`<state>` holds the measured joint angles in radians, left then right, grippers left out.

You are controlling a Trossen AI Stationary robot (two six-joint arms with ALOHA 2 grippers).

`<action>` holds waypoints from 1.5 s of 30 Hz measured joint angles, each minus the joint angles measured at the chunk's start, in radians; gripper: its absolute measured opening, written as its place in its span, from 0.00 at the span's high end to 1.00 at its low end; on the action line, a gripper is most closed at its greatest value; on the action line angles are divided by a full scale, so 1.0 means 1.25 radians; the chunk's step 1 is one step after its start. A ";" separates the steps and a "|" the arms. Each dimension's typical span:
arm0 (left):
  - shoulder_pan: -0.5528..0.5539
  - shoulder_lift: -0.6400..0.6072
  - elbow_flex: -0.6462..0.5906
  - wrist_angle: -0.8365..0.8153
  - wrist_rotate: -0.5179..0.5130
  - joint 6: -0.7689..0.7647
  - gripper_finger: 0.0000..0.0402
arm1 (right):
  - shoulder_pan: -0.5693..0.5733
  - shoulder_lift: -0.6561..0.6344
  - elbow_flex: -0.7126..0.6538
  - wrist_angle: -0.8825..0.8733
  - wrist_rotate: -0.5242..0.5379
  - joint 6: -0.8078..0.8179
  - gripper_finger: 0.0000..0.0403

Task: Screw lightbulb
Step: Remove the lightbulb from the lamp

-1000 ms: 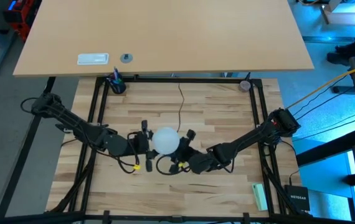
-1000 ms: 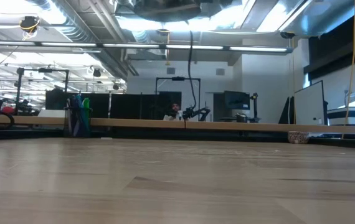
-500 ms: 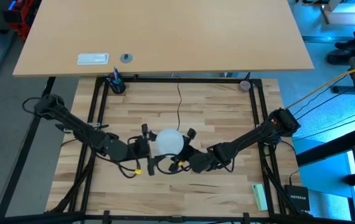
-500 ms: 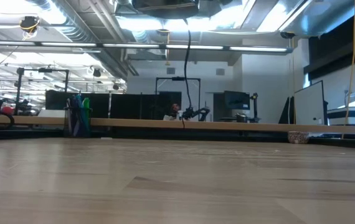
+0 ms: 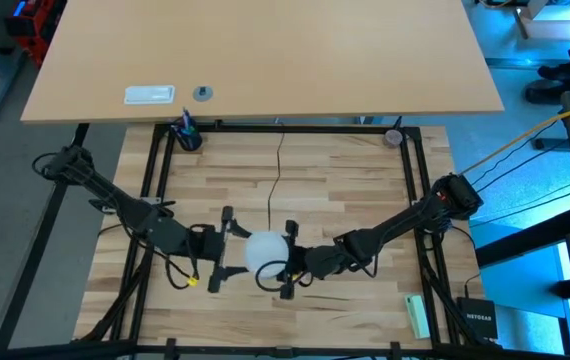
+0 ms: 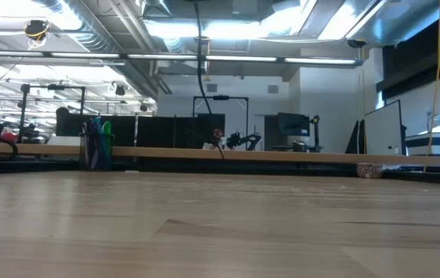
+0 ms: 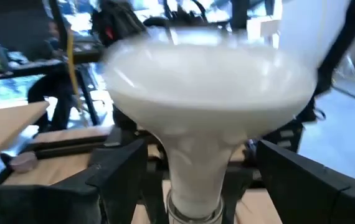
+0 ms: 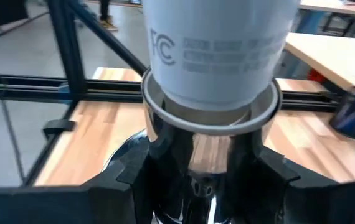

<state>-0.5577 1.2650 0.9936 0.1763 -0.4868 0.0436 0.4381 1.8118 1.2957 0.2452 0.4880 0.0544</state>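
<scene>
Overhead, we saw both arms meeting over the middle of the wooden table (image 5: 365, 180), the lightbulb (image 5: 265, 250) a white globe between them and held well clear of the boards (the table-height camera showed no bulb or gripper at all, only a thin black cord (image 6: 200, 46) hanging down).

On the left, the left gripper (image 5: 220, 245) sat just beside the globe with its fingers spread wide. Its own camera showed the dark fingers (image 7: 112, 180) standing apart on either side of the bulb's neck (image 7: 196, 168), not pressing it, so we judged that hand released.

On the right, the right gripper (image 5: 287, 262) lay against the globe's other side. Its camera showed its fingers (image 8: 124, 177) clenched on the shiny metal socket (image 8: 193, 155), with the bulb's printed white neck seated in the socket's rim.

We judged that the next move turned on the bulb's long axis running straight into the socket, so the left fingers, already straddling the neck, had only to close and twist about that line.
</scene>
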 joint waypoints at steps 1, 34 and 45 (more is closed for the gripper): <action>0.005 0.010 0.000 -0.001 0.015 0.005 0.28 | 0.000 0.000 0.000 0.001 -0.011 0.000 0.56; 0.021 0.140 0.002 0.186 -0.281 -0.047 0.62 | 0.001 0.007 -0.002 -0.003 0.320 0.041 0.56; 0.008 0.105 -0.001 0.118 -0.233 -0.020 0.31 | -0.001 0.000 -0.001 -0.004 0.265 0.009 0.56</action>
<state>-0.5481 1.3958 0.9928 0.3239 -0.7785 0.0187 0.4374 1.8120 1.2942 0.2405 0.8198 0.0655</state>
